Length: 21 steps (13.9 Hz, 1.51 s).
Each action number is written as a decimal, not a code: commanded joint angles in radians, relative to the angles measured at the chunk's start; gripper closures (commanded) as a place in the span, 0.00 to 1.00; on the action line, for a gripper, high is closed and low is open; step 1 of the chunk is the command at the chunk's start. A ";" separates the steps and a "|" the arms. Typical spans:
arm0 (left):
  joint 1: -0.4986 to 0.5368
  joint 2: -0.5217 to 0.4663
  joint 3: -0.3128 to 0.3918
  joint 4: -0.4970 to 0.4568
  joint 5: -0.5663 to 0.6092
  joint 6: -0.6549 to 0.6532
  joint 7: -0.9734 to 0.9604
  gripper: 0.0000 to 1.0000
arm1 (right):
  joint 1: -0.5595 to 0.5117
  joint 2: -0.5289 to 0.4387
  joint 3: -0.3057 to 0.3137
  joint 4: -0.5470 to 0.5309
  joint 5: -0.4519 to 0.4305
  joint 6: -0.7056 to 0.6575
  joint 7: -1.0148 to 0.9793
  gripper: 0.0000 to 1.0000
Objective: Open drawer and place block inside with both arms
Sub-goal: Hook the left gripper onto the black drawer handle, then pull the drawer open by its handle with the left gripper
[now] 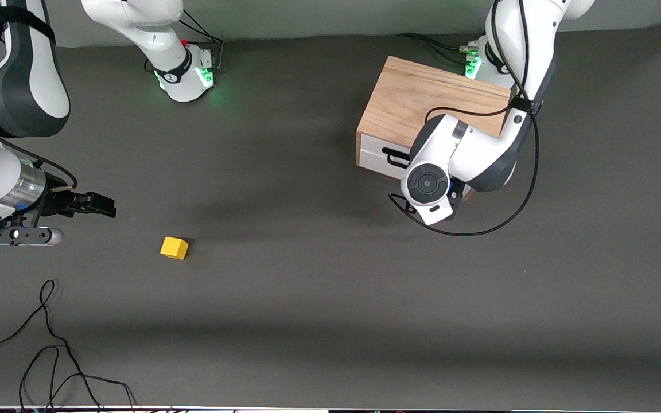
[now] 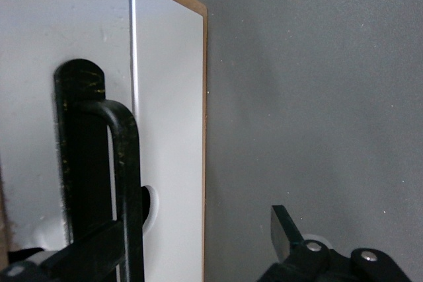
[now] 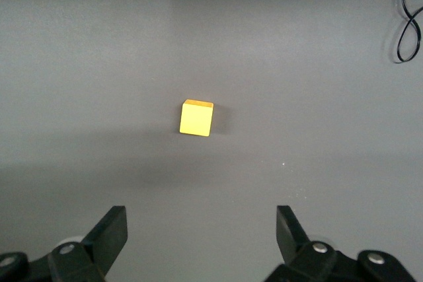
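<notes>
The light oak cabinet (image 1: 422, 97) stands near the left arm's base. Its white drawer front (image 1: 376, 156) with the black bar handle (image 1: 393, 155) looks shut. The left arm's wrist (image 1: 426, 183) hangs in front of the drawer and hides the gripper there. In the left wrist view my left gripper (image 2: 192, 246) is open, close to the drawer front (image 2: 168, 117), with the handle (image 2: 125, 176) beside one finger. The yellow block (image 1: 174, 248) lies on the table. My right gripper (image 1: 96, 204) is open and empty beside it, toward the right arm's end. The block (image 3: 196, 118) lies ahead of the right gripper (image 3: 201, 229).
Loose black cables (image 1: 49, 344) lie on the grey table near the front camera at the right arm's end; one loop shows in the right wrist view (image 3: 410, 31). A black cable (image 1: 479, 229) hangs from the left arm in front of the cabinet.
</notes>
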 commanded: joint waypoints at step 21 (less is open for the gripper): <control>-0.006 0.084 0.013 0.158 0.063 0.086 -0.016 0.00 | 0.006 0.004 -0.001 0.007 0.003 0.003 0.027 0.00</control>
